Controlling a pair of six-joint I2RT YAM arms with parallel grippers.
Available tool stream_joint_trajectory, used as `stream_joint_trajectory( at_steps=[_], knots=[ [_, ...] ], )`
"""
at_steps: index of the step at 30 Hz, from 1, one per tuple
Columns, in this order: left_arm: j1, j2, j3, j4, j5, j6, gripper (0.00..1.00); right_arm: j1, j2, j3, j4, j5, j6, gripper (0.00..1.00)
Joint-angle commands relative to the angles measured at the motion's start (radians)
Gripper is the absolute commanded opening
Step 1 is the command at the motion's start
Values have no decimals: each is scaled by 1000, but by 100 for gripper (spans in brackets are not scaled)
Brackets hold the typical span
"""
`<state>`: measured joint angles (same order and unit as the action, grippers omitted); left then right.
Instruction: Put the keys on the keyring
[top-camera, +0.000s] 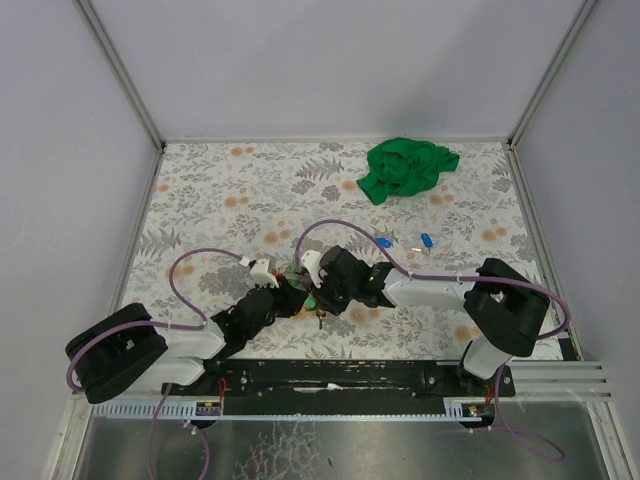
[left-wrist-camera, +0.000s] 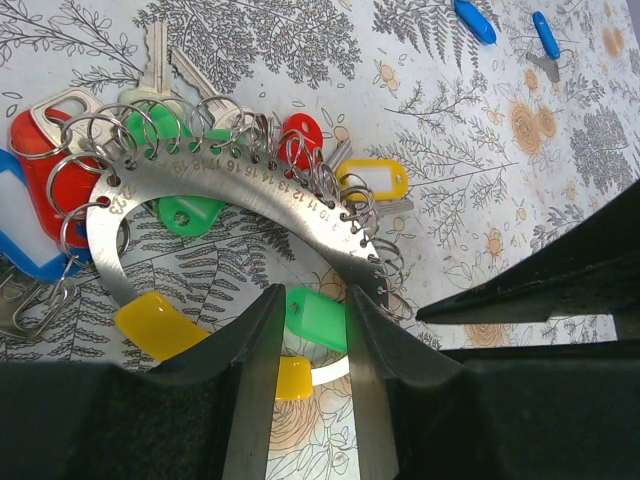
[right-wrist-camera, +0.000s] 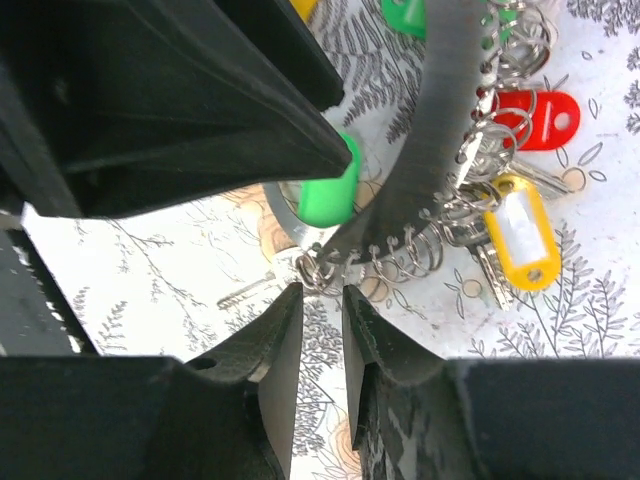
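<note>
The keyring (left-wrist-camera: 230, 180) is a curved silvery metal band with numbered holes, carrying several small split rings, keys and red, yellow, green and blue tags. My left gripper (left-wrist-camera: 308, 300) is part open above a green tag (left-wrist-camera: 318, 318) at the band's end and does not hold it. In the right wrist view the band (right-wrist-camera: 440, 130) runs down to my right gripper (right-wrist-camera: 318, 292), whose fingers stand a narrow gap apart with nothing between them, just short of a small split ring (right-wrist-camera: 318, 268). Two loose blue keys (left-wrist-camera: 475, 20) (left-wrist-camera: 545, 33) lie farther off. Both grippers meet at the table's middle (top-camera: 310, 298).
A crumpled green cloth (top-camera: 410, 167) lies at the back right. The two blue keys (top-camera: 383, 242) (top-camera: 427, 240) lie just behind the right arm. A small silvery key (right-wrist-camera: 250, 290) lies on the patterned table by the right fingers. Grey walls close in the table.
</note>
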<state>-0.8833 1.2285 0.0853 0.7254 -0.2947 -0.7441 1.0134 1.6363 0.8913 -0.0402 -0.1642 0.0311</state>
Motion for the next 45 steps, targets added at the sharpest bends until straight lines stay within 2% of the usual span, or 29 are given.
stream_joint_trajectory(
  at_steps=[1,20,29,34,40,45],
  knots=[
    [6,1,4,0,-5,2,30,-4,-37,-20,4,77,-82,30],
    [10,16,14,5,14,11,30,-3,21,-6,46,35,-143,27],
    [11,15,16,5,21,17,30,-3,63,-14,82,64,-154,26],
    [12,10,15,13,30,29,30,-4,57,-9,64,77,-162,18],
    [12,-9,1,53,56,77,30,-4,5,18,-34,80,-186,7],
    [12,-25,-2,106,90,157,29,-5,-13,70,-145,57,-204,5]
  ],
)
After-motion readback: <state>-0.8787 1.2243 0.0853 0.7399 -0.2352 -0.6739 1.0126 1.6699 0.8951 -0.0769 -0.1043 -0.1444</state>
